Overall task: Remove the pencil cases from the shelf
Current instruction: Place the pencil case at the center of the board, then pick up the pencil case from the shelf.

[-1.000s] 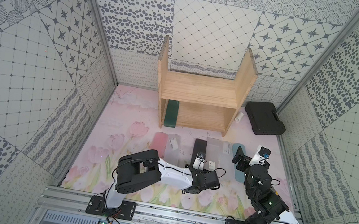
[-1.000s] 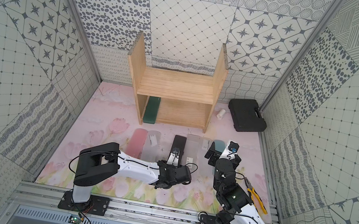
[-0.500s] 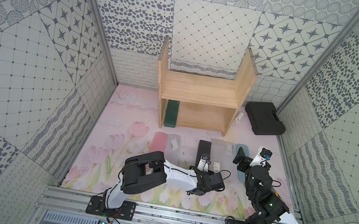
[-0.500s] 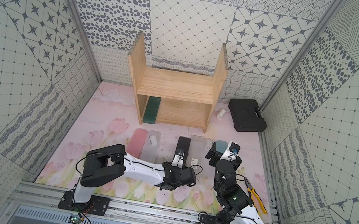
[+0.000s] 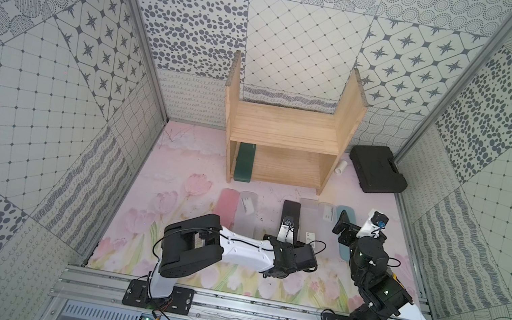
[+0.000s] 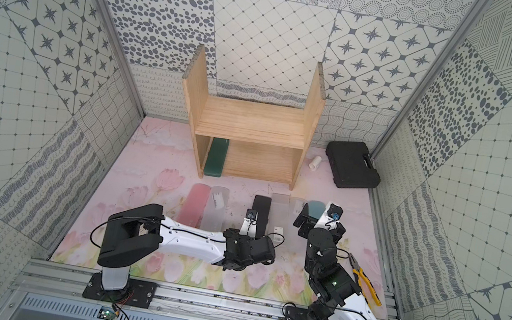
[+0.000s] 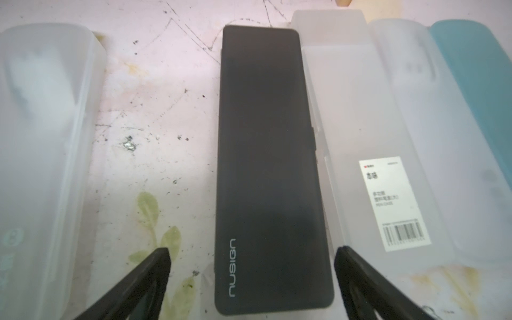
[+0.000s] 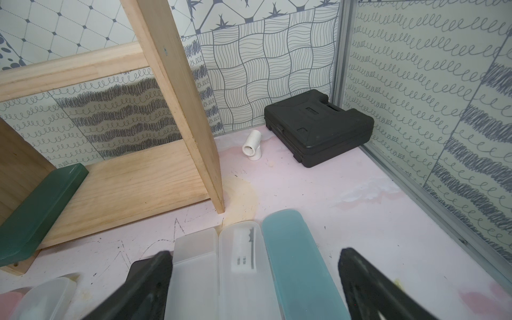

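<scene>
left wrist view: black case on the bench, green one yet to fetch

my left hand [image 7: 252, 250] stands wide, its fingers either side of the black case [image 7: 273, 166] and clear of it. that case lies flat on the bench [image 5: 188, 170], right against the labelled frosted case [image 7: 360, 166]. my right hand [image 8: 256, 253] is wide too and holds nothing, above the blue case [image 8: 299, 263]. only the dark green case [image 5: 244, 166] is in the shelf [image 5: 284, 130], on the lower board against a side panel. i judge it light, stiff and smooth, so probably slippery: pinch it across the narrow width, near the front end. both top views show the whole row of cases. they and the right wrist view show the green case's near end at the board's front edge, and only the left wrist view the barcode print.
</scene>
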